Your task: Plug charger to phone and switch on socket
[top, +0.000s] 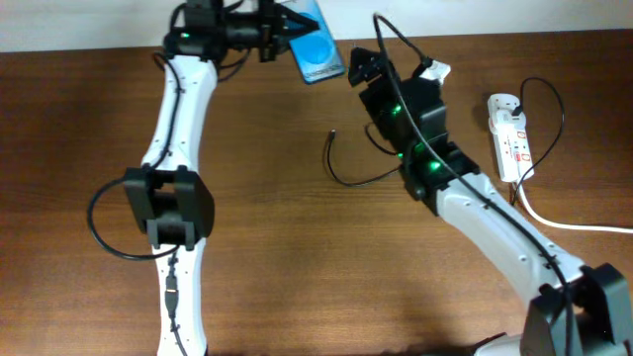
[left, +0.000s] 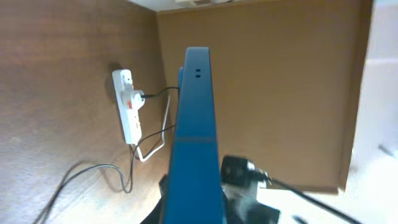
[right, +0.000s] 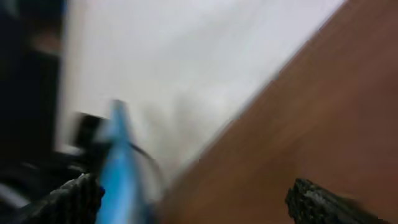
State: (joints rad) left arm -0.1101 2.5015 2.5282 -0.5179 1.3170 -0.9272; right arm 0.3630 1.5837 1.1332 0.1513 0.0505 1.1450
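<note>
Table (top: 297, 277), wood.
1. Charger (top: 332, 138): thin black cable, loose on mid-table, plug tip free and held by neither gripper.
2. Socket (top: 509, 138): white strip, red switches, near the right edge, with a black lead plugged in.
3. Right gripper (right: 198, 200): jaws wide, empty, just beside the phone.
4. Phone (top: 318, 49): blue screen, raised at the far edge, clamped in the left gripper (top: 289, 30).
</note>
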